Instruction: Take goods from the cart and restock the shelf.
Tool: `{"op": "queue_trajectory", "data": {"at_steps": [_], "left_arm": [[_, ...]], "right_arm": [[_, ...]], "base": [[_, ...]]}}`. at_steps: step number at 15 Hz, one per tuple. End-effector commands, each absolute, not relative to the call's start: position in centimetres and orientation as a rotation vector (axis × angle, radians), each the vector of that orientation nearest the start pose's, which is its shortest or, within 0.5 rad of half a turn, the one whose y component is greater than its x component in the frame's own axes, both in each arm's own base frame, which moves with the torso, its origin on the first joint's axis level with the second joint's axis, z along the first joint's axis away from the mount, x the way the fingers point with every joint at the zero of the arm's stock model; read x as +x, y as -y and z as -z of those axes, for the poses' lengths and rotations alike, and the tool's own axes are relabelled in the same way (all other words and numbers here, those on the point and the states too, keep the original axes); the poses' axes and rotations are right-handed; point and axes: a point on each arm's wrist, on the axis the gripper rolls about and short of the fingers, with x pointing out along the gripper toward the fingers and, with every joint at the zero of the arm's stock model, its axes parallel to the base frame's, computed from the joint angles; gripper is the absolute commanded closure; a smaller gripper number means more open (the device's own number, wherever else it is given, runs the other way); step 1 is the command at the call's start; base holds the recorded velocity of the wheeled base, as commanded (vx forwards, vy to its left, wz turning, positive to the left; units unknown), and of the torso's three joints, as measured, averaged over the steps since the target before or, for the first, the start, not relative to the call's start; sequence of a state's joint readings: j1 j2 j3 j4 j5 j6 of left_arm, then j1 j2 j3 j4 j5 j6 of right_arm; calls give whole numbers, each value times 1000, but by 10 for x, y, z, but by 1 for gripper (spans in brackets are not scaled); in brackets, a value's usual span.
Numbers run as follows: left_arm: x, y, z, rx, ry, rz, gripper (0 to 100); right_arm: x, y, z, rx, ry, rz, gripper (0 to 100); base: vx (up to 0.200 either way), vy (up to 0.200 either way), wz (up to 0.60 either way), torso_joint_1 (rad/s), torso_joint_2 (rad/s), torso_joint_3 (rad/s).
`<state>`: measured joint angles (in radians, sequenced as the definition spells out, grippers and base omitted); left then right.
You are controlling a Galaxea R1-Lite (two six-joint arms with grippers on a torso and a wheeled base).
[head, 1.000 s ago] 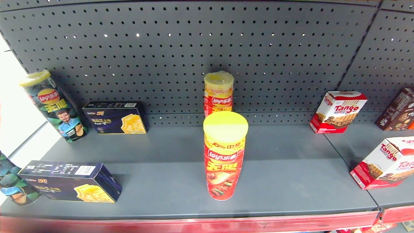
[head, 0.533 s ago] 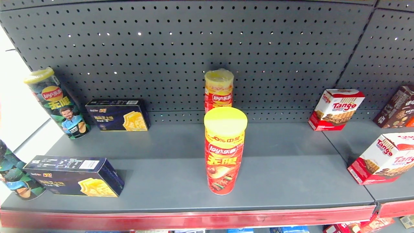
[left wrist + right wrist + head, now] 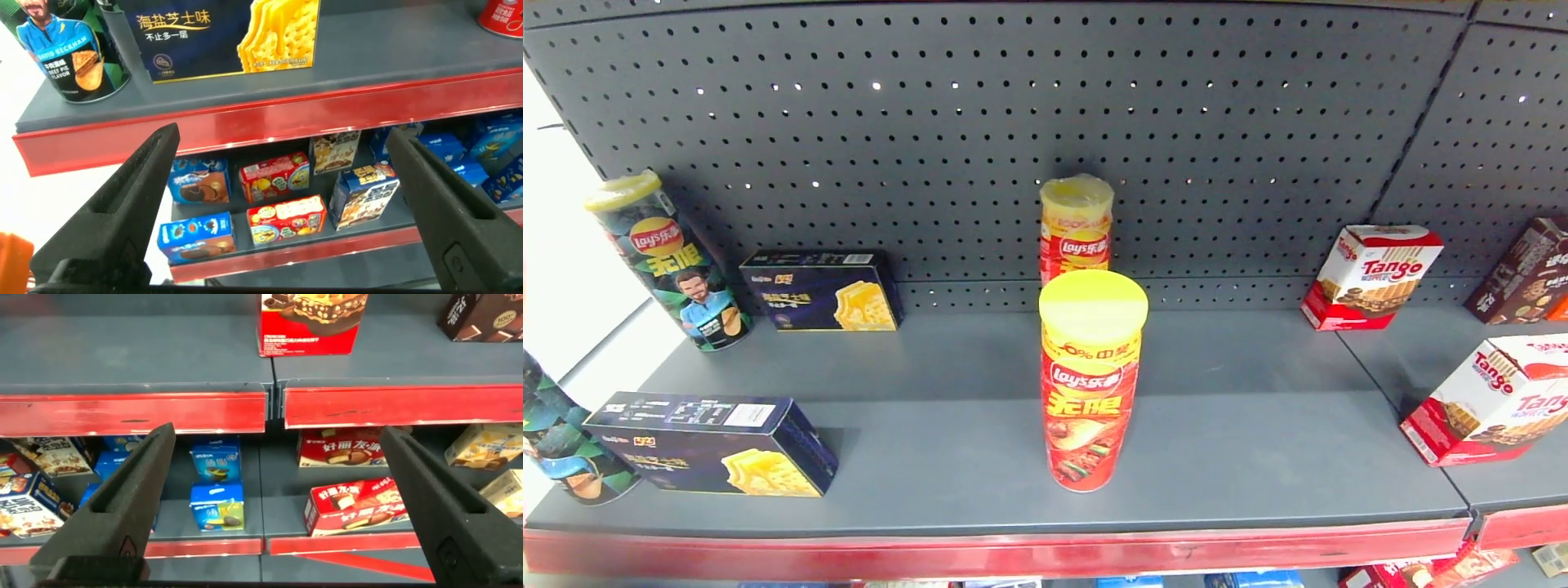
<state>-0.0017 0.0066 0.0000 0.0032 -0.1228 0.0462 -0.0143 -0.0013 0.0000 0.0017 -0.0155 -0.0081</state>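
Observation:
A grey shelf (image 3: pixel 1241 441) with a red front lip holds goods. Two red chip cans with yellow lids stand mid-shelf, one at the front (image 3: pixel 1090 384) and one behind it (image 3: pixel 1076 224) against the pegboard. Dark cracker boxes lie at the left, front (image 3: pixel 711 445) and back (image 3: pixel 821 290). My left gripper (image 3: pixel 286 204) is open and empty, below the shelf's front lip (image 3: pixel 270 122), facing the front cracker box (image 3: pixel 216 37). My right gripper (image 3: pixel 278 498) is open and empty too, in front of the red lip (image 3: pixel 139 412) of the shelf.
Dark chip cans stand at the shelf's left, back (image 3: pixel 666 261) and front edge (image 3: pixel 568 453). Red-and-white wafer boxes (image 3: pixel 1372 278) (image 3: pixel 1490 408) and a brown box (image 3: pixel 1523 278) sit to the right. A lower shelf carries several small snack boxes (image 3: pixel 278 220) (image 3: pixel 216 486).
The head camera shifted between the oldest frame and half a second ago, bringing more of the red lip and lower shelf into view. The goods have not moved since.

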Motion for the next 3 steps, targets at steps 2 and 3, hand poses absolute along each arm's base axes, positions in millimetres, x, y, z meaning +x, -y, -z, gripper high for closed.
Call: {"op": "queue_trajectory", "data": {"at_steps": [2, 3], "left_arm": [[-23, 3, -75, 45, -6, 124, 0], [-23, 3, -75, 45, -6, 124, 0]], "right_arm": [[-23, 0, -75, -9, -2, 29, 0], [-23, 0, -75, -6, -2, 29, 0]], "base": [[0, 0, 0, 0, 0, 0], [0, 0, 0, 0, 0, 0]]}}
